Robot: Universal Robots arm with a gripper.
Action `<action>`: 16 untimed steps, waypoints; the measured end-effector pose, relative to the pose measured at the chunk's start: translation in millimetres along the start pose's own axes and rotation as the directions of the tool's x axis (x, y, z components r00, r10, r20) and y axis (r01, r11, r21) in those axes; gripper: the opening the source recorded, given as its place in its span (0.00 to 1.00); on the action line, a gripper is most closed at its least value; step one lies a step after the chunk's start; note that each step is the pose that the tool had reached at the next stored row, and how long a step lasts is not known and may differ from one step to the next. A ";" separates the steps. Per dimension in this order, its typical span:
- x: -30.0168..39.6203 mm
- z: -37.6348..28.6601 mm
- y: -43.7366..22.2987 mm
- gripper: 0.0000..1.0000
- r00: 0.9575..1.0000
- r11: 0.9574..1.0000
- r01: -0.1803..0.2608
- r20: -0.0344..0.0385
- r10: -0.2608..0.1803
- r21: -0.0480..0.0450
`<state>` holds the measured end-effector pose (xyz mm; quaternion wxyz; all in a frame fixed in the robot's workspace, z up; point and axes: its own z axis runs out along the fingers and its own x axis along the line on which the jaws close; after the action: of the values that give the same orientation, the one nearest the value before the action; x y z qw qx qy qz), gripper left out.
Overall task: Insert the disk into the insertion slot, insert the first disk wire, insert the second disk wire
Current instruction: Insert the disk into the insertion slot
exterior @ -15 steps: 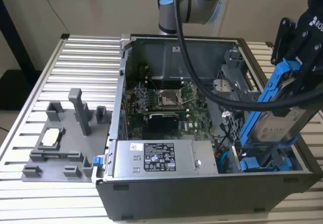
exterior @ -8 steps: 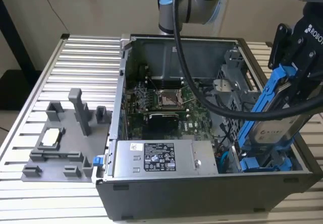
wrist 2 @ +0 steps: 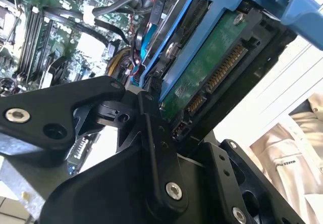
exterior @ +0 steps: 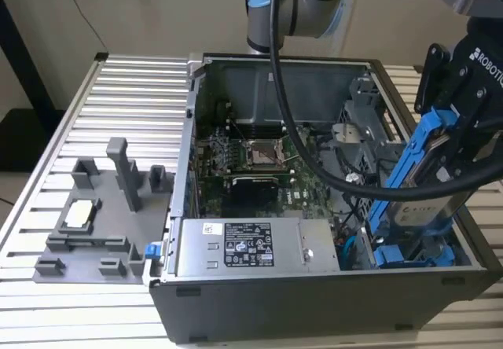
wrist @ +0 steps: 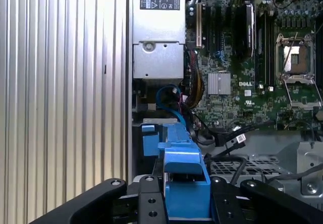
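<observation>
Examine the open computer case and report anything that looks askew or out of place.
The disk in its blue frame hangs tilted in the jaws above the case, at its end on the exterior view's right, not seated in any bay. A black cable drapes across the motherboard. Nothing looks spilled or broken.

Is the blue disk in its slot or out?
Out. The claw holds the disk tilted, its top sticking up above the case.

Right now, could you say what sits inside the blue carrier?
The disk: its green circuit board and connector pins show in the second wrist view; the gripper covers one end.
</observation>
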<state>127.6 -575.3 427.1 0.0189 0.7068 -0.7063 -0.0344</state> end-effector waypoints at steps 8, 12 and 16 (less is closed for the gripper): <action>1.8 5.9 -1.3 0.33 1.000 1.000 0.021 -0.002 -0.021 0.000; 3.0 8.5 -2.2 0.33 1.000 1.000 0.024 -0.001 -0.024 -0.001; 3.2 10.6 -3.1 0.33 1.000 1.000 0.027 0.001 -0.027 0.002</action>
<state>129.9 -578.2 416.2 0.0174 0.7163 -0.6967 -0.0345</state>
